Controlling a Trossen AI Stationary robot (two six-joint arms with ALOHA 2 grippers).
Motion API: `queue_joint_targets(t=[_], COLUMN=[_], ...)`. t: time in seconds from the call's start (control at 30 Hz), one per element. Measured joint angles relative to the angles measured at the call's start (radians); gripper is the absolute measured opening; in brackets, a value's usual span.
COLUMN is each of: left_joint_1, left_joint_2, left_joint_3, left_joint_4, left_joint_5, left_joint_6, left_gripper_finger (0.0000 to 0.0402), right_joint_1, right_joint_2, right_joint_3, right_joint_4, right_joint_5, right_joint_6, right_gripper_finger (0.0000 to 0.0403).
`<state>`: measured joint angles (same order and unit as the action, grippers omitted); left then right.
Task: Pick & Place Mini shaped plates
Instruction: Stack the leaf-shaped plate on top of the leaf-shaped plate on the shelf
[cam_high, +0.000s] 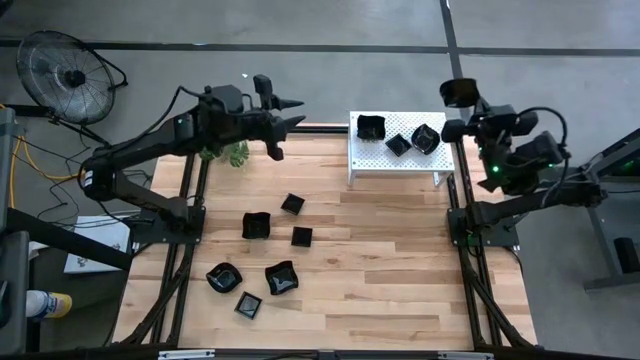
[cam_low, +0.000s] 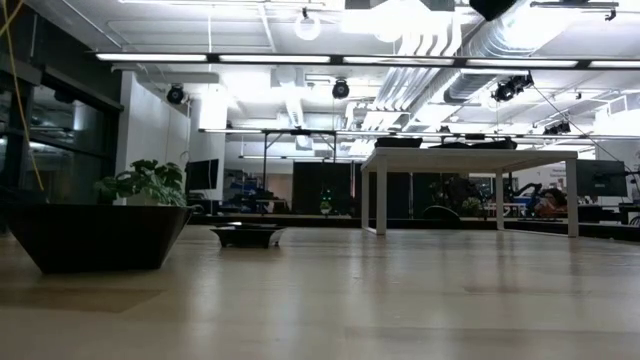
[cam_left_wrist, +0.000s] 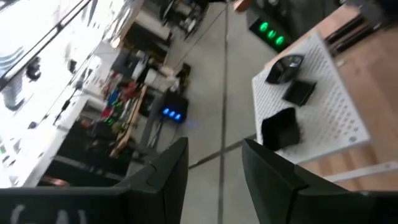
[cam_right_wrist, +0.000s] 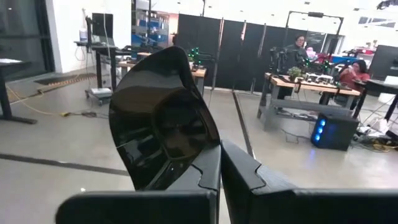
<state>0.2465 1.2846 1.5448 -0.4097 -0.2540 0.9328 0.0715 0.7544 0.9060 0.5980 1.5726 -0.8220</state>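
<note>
Beyond the desk's (cam_high: 400, 260) far-right corner, the right gripper (cam_right_wrist: 219, 163) pinches a glossy black wavy-edged plate (cam_right_wrist: 163, 121), its lower edge hidden between the jaws. The left gripper's (cam_left_wrist: 214, 165) jaws are spread.

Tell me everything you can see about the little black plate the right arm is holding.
The plate is glossy black, ceramic or plastic by its sheen, with a shallow round well and a wavy, pointed rim that reflects the room. The right hand pinches its lower edge, so it stands nearly on edge, lifted clear of the table. From above, it shows as a dark shape at the tip of the right arm, beyond the table's far right corner, just right of the white rack. Only the fingers touch it.
</note>
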Motion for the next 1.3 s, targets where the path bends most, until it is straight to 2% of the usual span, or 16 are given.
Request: queue_joint_targets(t=[0.23, 0.47, 0.67, 0.87, 0.97, 1.17, 1.3], left_joint_1=[0.065, 0.088, 0.087, 0.087, 0.087, 0.087, 0.087], left_joint_2=[0.001, 0.001, 0.001, 0.001, 0.001, 0.001, 0.001], left_joint_3=[0.0, 0.0, 0.0, 0.0, 0.0, 0.0, 0.0], left_joint_4=[0.001, 0.0, 0.0, 0.0, 0.0, 0.0, 0.012], left_joint_5=[0.176, 0.272, 0.309, 0.411, 0.445, 0.478, 0.483], left_joint_6=[-0.025, -0.025, -0.025, -0.025, -0.026, -0.056, -0.057], left_gripper_finger=[0.0146, 0.0146, 0.0146, 0.0146, 0.0146, 0.0146, 0.0146], right_joint_1=[-0.028, -0.031, 0.033, 0.124, 0.128, 0.128, 0.128], right_joint_2=[-0.001, -0.003, 0.001, 0.005, 0.005, 0.017, 0.061], right_joint_3=[0.067, 0.102, 0.108, 0.107, 0.107, 0.111, 0.173], right_joint_4=[-0.008, -0.005, -0.002, 0.005, 0.066, 0.078, 0.08], right_joint_5=[-0.002, -0.002, -0.001, -0.002, -0.003, -0.001, -0.002], right_joint_6=[-0.041, -0.019, 0.039, 0.064, 0.054, 0.032, -0.012], right_gripper_finger=[0.0, 0.0, 0.0, 0.0, 0.0, 0.0, 0.0])
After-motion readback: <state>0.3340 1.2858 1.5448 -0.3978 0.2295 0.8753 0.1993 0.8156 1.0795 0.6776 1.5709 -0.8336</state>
